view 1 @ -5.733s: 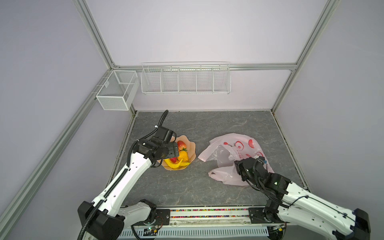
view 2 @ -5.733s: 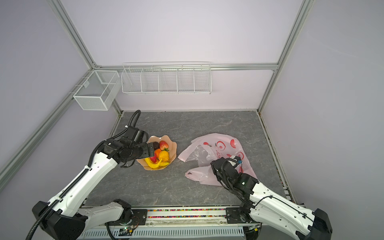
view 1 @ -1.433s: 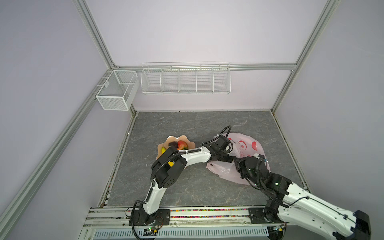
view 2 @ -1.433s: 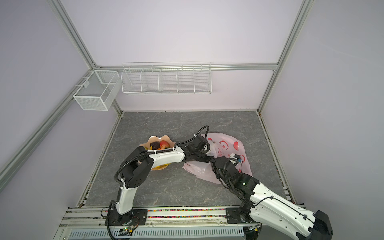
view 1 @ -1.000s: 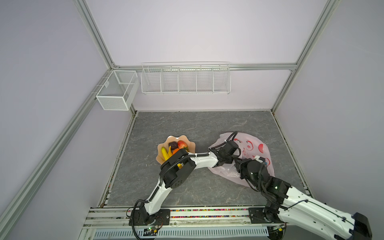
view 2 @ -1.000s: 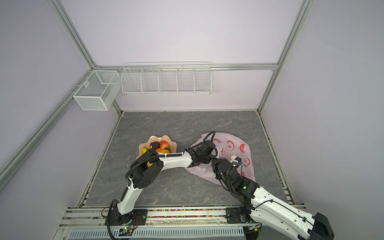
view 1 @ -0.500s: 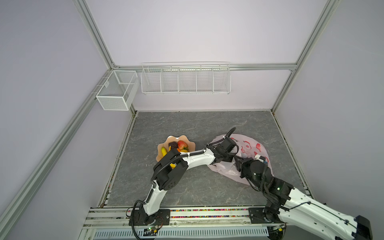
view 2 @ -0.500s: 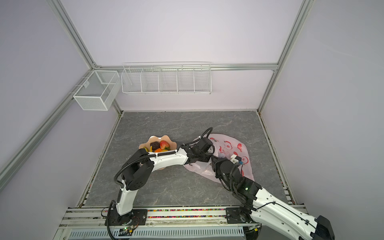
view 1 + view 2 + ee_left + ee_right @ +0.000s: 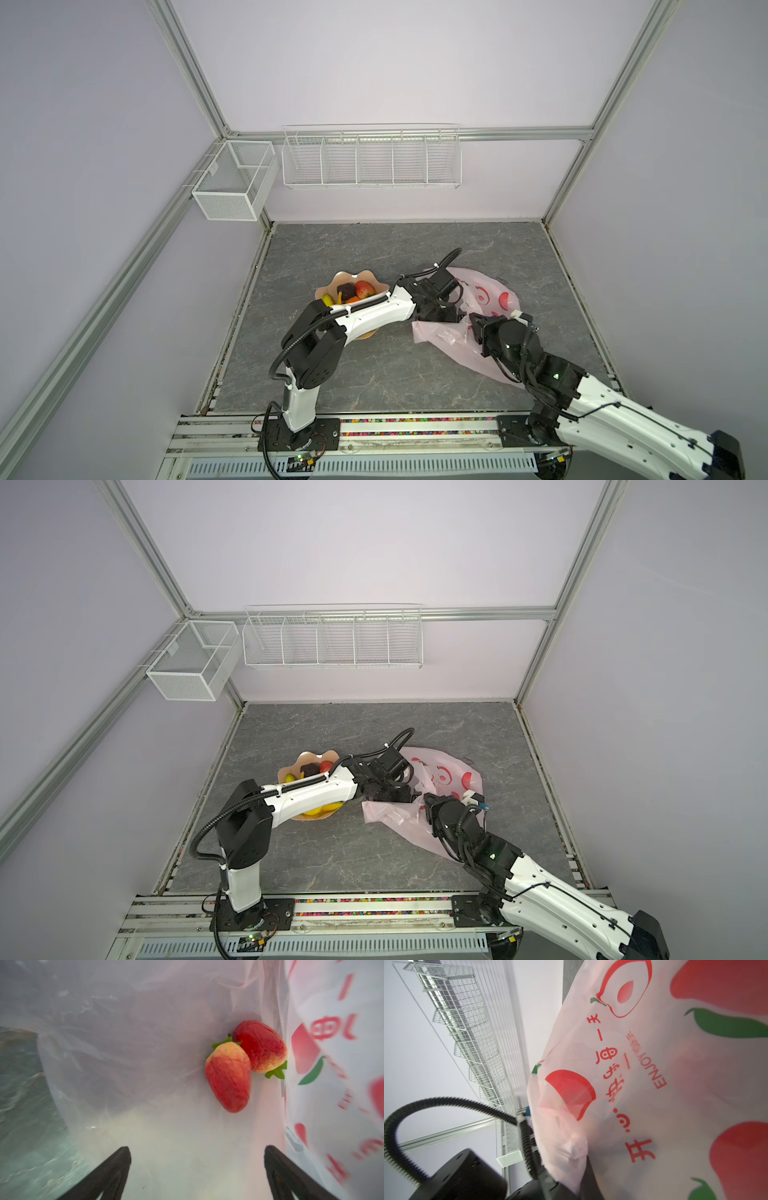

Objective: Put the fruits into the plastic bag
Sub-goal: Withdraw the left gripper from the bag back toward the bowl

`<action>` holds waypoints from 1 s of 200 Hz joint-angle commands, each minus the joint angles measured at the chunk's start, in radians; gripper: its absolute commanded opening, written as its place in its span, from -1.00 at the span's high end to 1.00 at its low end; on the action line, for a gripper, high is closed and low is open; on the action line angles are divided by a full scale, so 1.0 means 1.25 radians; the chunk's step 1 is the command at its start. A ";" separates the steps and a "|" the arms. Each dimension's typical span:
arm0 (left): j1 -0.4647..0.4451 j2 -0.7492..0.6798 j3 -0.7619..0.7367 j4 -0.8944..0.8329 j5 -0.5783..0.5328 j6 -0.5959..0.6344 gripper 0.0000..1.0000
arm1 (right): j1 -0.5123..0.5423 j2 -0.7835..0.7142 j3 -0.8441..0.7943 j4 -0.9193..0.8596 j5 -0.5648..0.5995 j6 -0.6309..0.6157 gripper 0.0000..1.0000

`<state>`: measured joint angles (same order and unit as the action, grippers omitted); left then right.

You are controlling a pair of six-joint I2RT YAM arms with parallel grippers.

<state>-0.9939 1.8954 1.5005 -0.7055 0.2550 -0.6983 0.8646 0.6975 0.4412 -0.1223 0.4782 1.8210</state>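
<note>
Now left jaws spread, strawberry released into bag.

Pale lilac walls, aluminium frame posts, white wire rack, mesh basket, grey marbled floor, even light.

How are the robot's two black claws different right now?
The left gripper stands open and empty; the right gripper is shut on the thin pink plastic bag. The left one reaches inside the bag, facing two red toy strawberries; the right one pinches its edge. Both are black, both at the bag.
</note>
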 commanded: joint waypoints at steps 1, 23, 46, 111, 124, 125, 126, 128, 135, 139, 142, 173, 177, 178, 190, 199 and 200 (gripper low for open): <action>0.015 -0.059 0.023 -0.116 -0.054 0.058 -0.98 | -0.008 0.007 0.007 -0.051 -0.009 0.061 0.88; 0.031 -0.100 -0.005 -0.133 -0.070 0.068 -0.98 | -0.009 0.013 0.021 -0.066 -0.013 0.049 0.88; 0.038 -0.137 -0.036 -0.110 -0.040 0.086 -0.98 | -0.010 0.024 0.031 -0.069 -0.013 0.040 0.88; 0.095 -0.263 -0.183 0.075 -0.090 -0.018 -0.93 | -0.012 0.035 0.051 -0.095 -0.026 0.013 0.88; 0.108 -0.278 -0.210 0.131 -0.122 -0.053 -0.93 | -0.012 0.034 0.051 -0.097 -0.026 0.010 0.89; 0.109 -0.279 -0.212 0.136 -0.123 -0.055 -0.93 | -0.012 0.034 0.051 -0.097 -0.026 0.009 0.88; 0.110 -0.279 -0.214 0.141 -0.124 -0.057 -0.93 | -0.012 0.034 0.051 -0.097 -0.027 0.008 0.88; 0.111 -0.280 -0.219 0.155 -0.125 -0.059 -0.93 | -0.011 0.035 0.052 -0.097 -0.027 0.008 0.88; 0.114 -0.280 -0.230 0.198 -0.127 -0.068 -0.93 | -0.012 0.034 0.053 -0.100 -0.028 0.004 0.88; 0.113 -0.278 -0.233 0.219 -0.127 -0.074 -0.93 | -0.012 0.035 0.055 -0.102 -0.029 0.001 0.88; 0.114 -0.275 -0.234 0.233 -0.128 -0.076 -0.93 | -0.012 0.036 0.056 -0.104 -0.030 -0.001 0.88; 0.115 -0.209 -0.197 0.282 -0.176 -0.126 -0.92 | -0.012 0.047 0.071 -0.114 -0.046 -0.018 0.88; 0.115 -0.201 -0.194 0.291 -0.182 -0.134 -0.93 | -0.012 0.048 0.072 -0.115 -0.047 -0.020 0.88; 0.115 -0.200 -0.195 0.296 -0.183 -0.135 -0.93 | -0.012 0.047 0.073 -0.116 -0.047 -0.021 0.88; 0.114 -0.187 -0.205 0.355 -0.194 -0.160 -0.93 | -0.012 0.047 0.077 -0.125 -0.050 -0.026 0.88; 0.118 -0.177 -0.215 0.408 -0.192 -0.180 -0.93 | -0.012 0.046 0.079 -0.133 -0.050 -0.030 0.88; 0.118 -0.177 -0.216 0.412 -0.192 -0.182 -0.93 | -0.012 0.046 0.079 -0.134 -0.050 -0.030 0.88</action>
<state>-0.8516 1.6348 1.2312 -0.3599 0.0669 -0.8368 0.8577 0.7544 0.5159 -0.2436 0.4435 1.7561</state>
